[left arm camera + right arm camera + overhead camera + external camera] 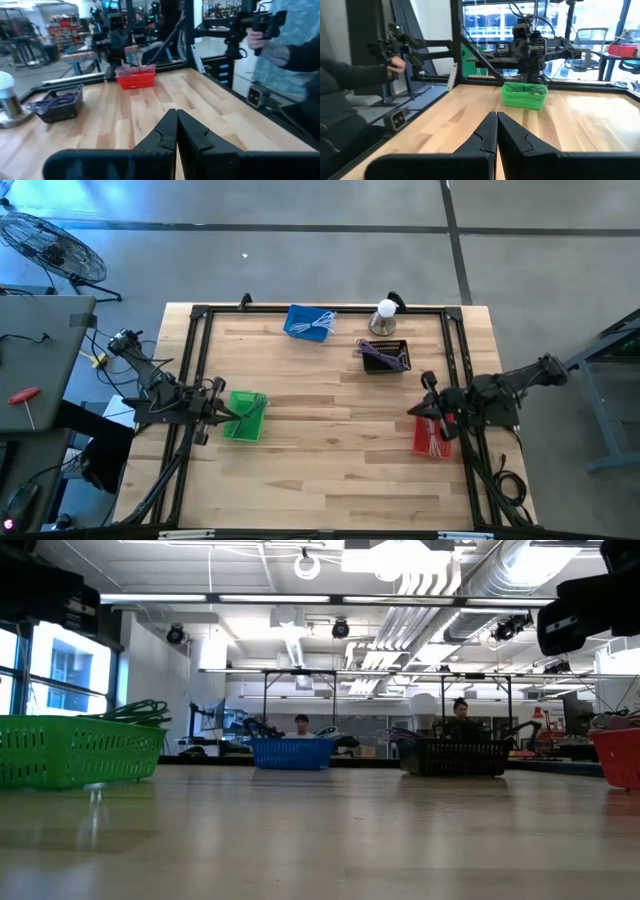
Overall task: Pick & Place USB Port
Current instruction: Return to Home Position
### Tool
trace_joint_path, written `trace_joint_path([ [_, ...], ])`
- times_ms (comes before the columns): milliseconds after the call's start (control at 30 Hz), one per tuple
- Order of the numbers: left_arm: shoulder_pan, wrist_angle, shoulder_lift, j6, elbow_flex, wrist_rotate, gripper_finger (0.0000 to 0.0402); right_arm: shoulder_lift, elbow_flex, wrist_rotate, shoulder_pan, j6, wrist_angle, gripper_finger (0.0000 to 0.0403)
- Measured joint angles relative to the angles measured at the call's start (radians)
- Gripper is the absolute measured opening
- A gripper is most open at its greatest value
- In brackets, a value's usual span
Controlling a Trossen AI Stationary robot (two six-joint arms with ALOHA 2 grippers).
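table (330, 470) | left-edge bin (240, 435) – rear-centre bin (296, 321) – right-edge bin (420, 446) | lamp (384, 317) just behind rear-right bin (400, 351)

Grey concrete floor (300, 260) spreads beneath a floor fan (55, 245). Overhead hang white ducts (440, 570) and strip lights (300, 600). Bright windows (65, 675) line one wall, and two people (302, 724) are far back.

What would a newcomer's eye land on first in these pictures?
Four coloured bins stand out on the wooden table: a green bin on the left, a blue bin and a dark bin near the far edge, and a red bin on the right. The left gripper sits by the green bin and the right gripper by the red one, both with fingers pressed together.
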Motion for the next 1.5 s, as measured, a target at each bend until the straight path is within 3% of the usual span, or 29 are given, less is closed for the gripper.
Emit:
trace_joint_path([
  [433, 0.0, 0.0, 0.005, 0.007, -0.001, -0.023, 0.0, 0.0, 0.0, -0.132, -0.153, 0.0, -0.003, 0.0],
  [767, 0.0, 0.101, 0.017, 0.08, -0.034, -0.033, 0.0, 0.001, 0.0, -0.221, -0.236, -0.02, 0.029, 0.0],
  [1067, 0.001, 0.102, 0.068, 0.027, -0.034, -0.055, 0.0, 0.001, 0.0, -0.27, -0.279, -0.027, 0.029, 0.0],
  [1500, 0.006, 0.101, 0.076, 0.081, -0.034, -0.129, 0.0, 0.001, 0.0, -0.289, -0.286, -0.022, 0.029, 0.0],
])
